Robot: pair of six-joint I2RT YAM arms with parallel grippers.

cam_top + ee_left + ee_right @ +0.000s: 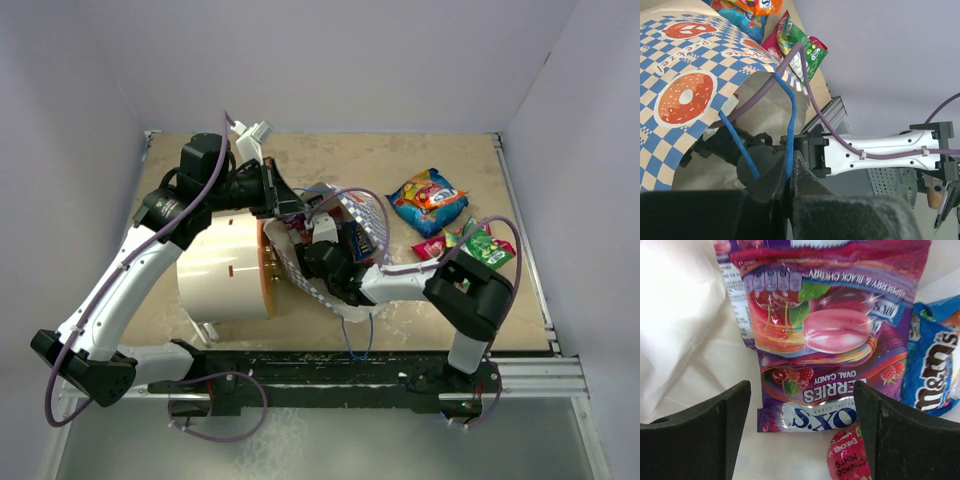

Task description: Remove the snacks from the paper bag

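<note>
The blue-and-white checkered paper bag (352,215) lies on its side in the middle of the table. My left gripper (786,172) is shut on its blue cord handle (792,120) and holds the mouth up. My right arm (400,283) reaches into that mouth. Inside, my right gripper (802,432) is open, its fingers either side of the lower end of a purple candy packet (825,325). A small red mint packet (850,460) and a blue packet (932,375) lie beside it. Outside the bag lie a blue-and-orange packet (428,200), a red one (430,248) and a green one (488,245).
A big white cylinder with a tan face (225,265) lies on its side left of the bag, under my left arm. White walls close in the table at the back and both sides. A purple cable (805,75) crosses the bag's mouth.
</note>
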